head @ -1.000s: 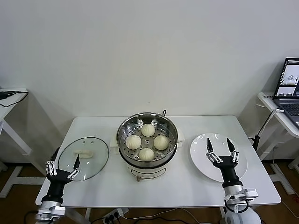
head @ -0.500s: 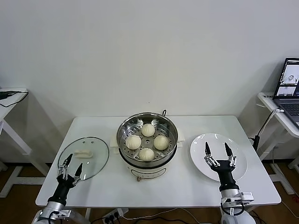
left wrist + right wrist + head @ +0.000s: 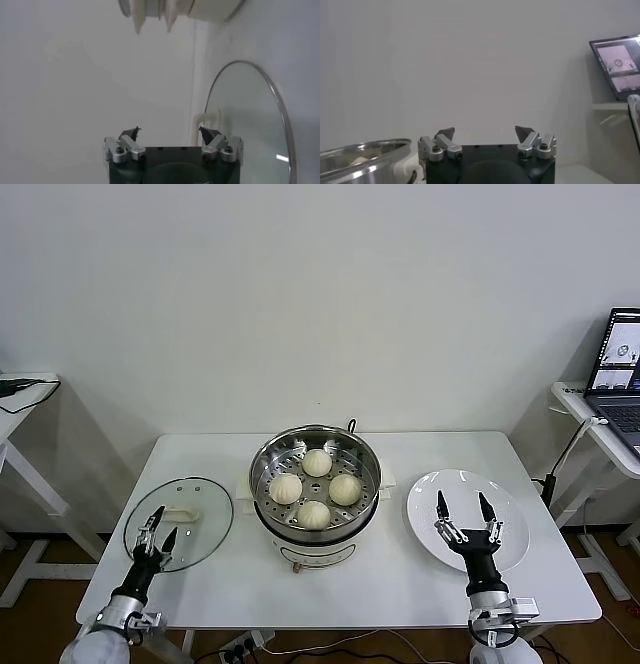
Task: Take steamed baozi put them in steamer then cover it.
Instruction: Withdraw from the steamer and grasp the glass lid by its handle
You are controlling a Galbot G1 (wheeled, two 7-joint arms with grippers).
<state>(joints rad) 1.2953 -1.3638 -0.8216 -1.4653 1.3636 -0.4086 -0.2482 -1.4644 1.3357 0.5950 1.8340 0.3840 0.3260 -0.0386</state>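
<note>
The round, shiny stainless-steel steamer point(image 3: 315, 481) on its white electric base stands at the middle of the white rectangular worktop point(image 3: 380, 584), its top uncovered. Inside it, on the perforated tray, lie 4 small, round, cream-white steamed baozi point(image 3: 315, 488), set in a diamond and close to one another. To the left of the steamer, flat on the worktop, lies the round clear glass cover point(image 3: 185, 519) with a metal rim and a white rectangular handle; it is apart from the steamer. To the right of the steamer, also apart from it, sits a flat round white plate point(image 3: 455, 489). The left gripper point(image 3: 155, 536) is over the near edge of the glass cover, on the side away from the steamer; its jaws stand open and hold nothing, and the left wrist view shows the lid's rim and handle just beyond them. The right gripper point(image 3: 462, 509) is over the near part of the white plate, to the right of the steamer; its jaws are spread wide and hold nothing.
</note>
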